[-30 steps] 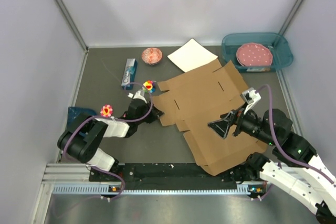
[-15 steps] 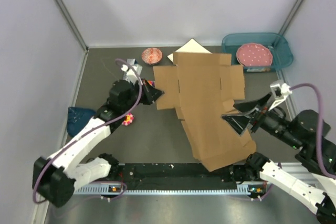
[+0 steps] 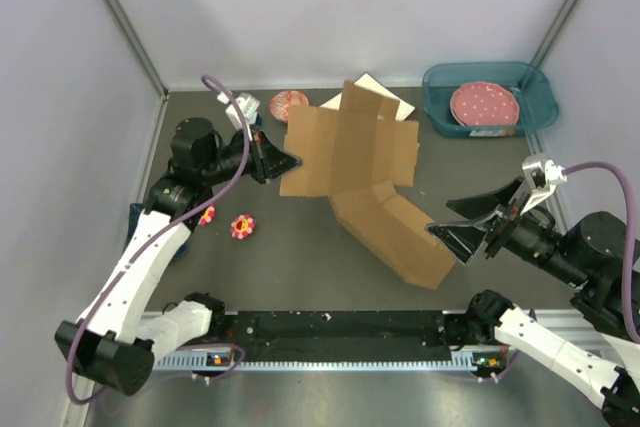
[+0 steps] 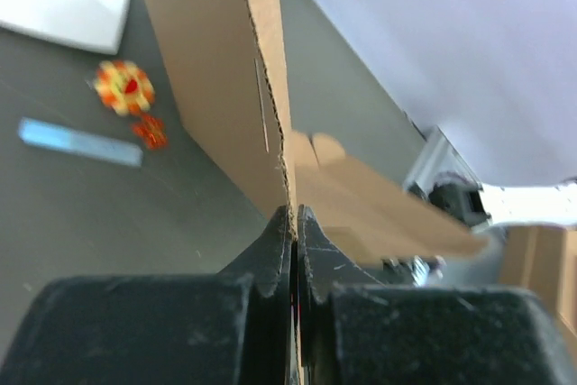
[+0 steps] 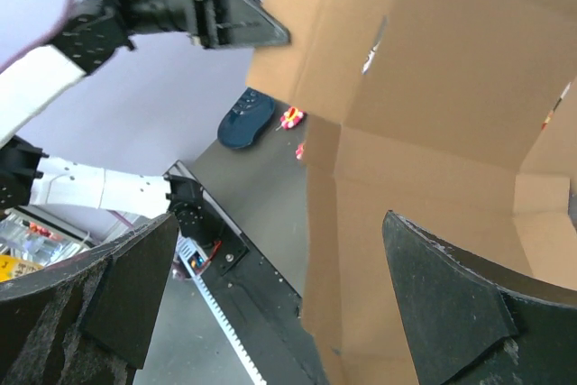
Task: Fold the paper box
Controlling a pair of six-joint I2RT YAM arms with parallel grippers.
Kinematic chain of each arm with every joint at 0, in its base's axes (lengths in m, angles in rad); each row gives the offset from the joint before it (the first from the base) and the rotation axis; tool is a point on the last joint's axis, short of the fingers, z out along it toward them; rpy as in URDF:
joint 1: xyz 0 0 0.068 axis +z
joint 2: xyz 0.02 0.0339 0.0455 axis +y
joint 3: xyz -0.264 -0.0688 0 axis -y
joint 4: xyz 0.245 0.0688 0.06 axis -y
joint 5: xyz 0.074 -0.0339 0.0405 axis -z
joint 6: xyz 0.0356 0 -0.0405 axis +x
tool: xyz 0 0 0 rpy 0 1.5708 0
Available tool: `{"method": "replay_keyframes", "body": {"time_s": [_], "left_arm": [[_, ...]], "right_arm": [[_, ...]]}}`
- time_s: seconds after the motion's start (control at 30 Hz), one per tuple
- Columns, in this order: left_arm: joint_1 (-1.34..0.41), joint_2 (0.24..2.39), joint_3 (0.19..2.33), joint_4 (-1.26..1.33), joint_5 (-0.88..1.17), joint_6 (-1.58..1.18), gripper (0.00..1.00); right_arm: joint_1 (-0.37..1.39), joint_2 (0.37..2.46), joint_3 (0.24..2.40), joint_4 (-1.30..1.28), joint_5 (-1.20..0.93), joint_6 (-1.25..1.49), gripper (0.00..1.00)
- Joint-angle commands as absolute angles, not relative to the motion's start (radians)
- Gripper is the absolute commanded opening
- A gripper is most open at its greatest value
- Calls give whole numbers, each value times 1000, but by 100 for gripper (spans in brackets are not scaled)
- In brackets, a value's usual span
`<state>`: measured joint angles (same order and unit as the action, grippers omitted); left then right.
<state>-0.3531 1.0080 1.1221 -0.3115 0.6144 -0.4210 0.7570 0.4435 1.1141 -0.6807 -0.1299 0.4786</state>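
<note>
The paper box [image 3: 350, 152] is a large brown die-cut cardboard sheet, lifted off the table at its left side and bent in the middle, its lower end [image 3: 425, 265] resting near the right arm. My left gripper [image 3: 285, 160] is shut on the sheet's left edge; in the left wrist view the jaws [image 4: 295, 214] pinch the cardboard [image 4: 216, 60] edge-on. My right gripper [image 3: 440, 220] stands open just right of the sheet's lower half, not touching it. In the right wrist view the cardboard [image 5: 424, 132] fills the right part of the view beyond the wide-apart fingers [image 5: 279, 223].
A white paper sheet [image 3: 388, 99] peeks out behind the box. A teal tray [image 3: 440, 112] holding a pink plate [image 3: 484, 104] sits at the back right, a red bowl [image 3: 290, 103] at the back. Two flower toys [image 3: 242, 226] and a dark blue object [image 3: 140, 219] lie at left.
My left gripper closed on the sheet's left edge and raised it. The sheet went from flat to lifted and bent. My right gripper drew back to the right.
</note>
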Motion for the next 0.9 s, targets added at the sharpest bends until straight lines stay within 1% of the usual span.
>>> {"method": "replay_keyframes", "body": {"time_s": [0.0,0.07,0.13,0.27,0.37,0.47,0.6,0.63,0.7,0.77,0.8,0.83,0.87], "left_arm": [[-292,1048,1019,-93,998,-542,0],[-290,1049,991,1,1073,-612,0],[-290,1048,991,84,1091,-675,0],[-290,1048,1006,121,1130,-676,0],[-284,1071,1002,117,1151,-626,0],[-259,1159,1003,113,1126,-554,0],[-227,1317,1015,178,1098,-560,0],[-218,1375,1020,186,1079,-561,0],[-210,1426,1034,218,1040,-557,0],[-212,1489,1073,189,968,-499,0],[-212,1508,1090,169,941,-473,2],[-212,1540,1109,129,908,-450,6],[-210,1554,1135,115,847,-402,8]], "right_arm": [[753,417,1127,-670,-149,483,97],[755,419,1131,-672,-152,480,97],[755,423,1134,-672,-155,480,97],[755,436,1137,-672,-164,482,97],[755,434,1123,-672,-172,492,97],[755,422,1091,-670,-170,509,96],[753,394,1028,-672,-163,532,96],[755,379,1016,-672,-163,537,96],[755,371,979,-672,-161,549,96],[755,364,951,-672,-158,564,96],[753,364,918,-670,-156,572,96],[753,364,899,-669,-156,581,95],[755,364,878,-660,-155,600,95]]}}
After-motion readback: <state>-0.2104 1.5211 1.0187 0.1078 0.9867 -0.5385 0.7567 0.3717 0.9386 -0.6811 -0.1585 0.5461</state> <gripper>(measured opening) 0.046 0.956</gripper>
